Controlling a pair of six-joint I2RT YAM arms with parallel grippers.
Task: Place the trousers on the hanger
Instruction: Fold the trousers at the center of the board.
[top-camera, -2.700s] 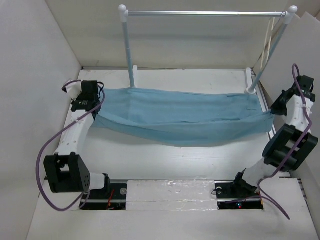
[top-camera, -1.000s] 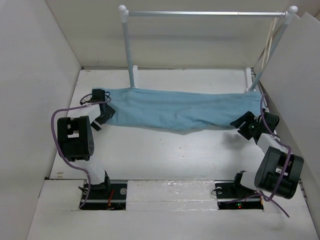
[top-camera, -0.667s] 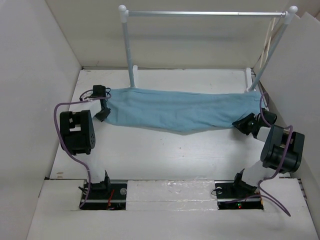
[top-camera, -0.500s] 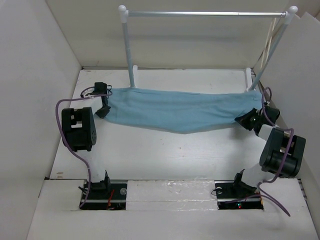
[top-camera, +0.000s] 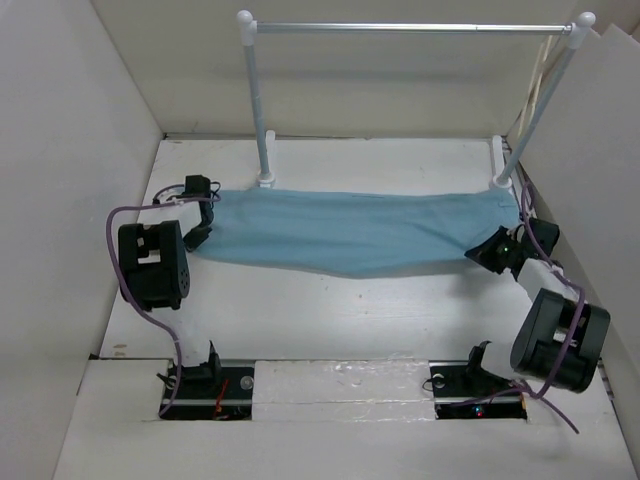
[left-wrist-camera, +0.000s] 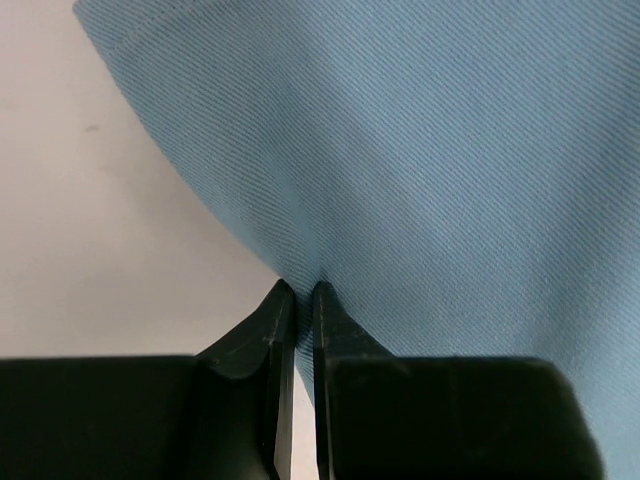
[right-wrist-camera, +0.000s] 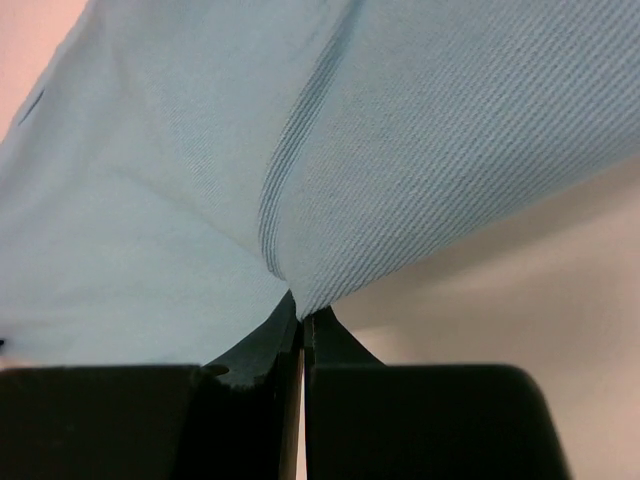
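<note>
Evidently the trousers (top-camera: 350, 232) were spread lengthwise over the counter (top-camera: 330, 310), left claw (left-wrist-camera: 297, 292) clenched on one end, right claw (right-wrist-camera: 301, 308) clenched on the other, likely to hold the cloth taut and flat. The hanger (top-camera: 541, 78) hung at the right end of the rail (top-camera: 400, 27), well apart.

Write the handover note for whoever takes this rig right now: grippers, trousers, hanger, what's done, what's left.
Left gripper: shut on the left end of the trousers.
Right gripper: shut on their right end.
Trousers: stretched between the two grippers in front of the silver rail, with the middle sagging.
Hanger: at the rail's right end, apart from the trousers and only partly visible.
Done: trousers gripped at both ends and spread out.
Left: get the trousers onto the hanger; nothing is on it yet.
</note>
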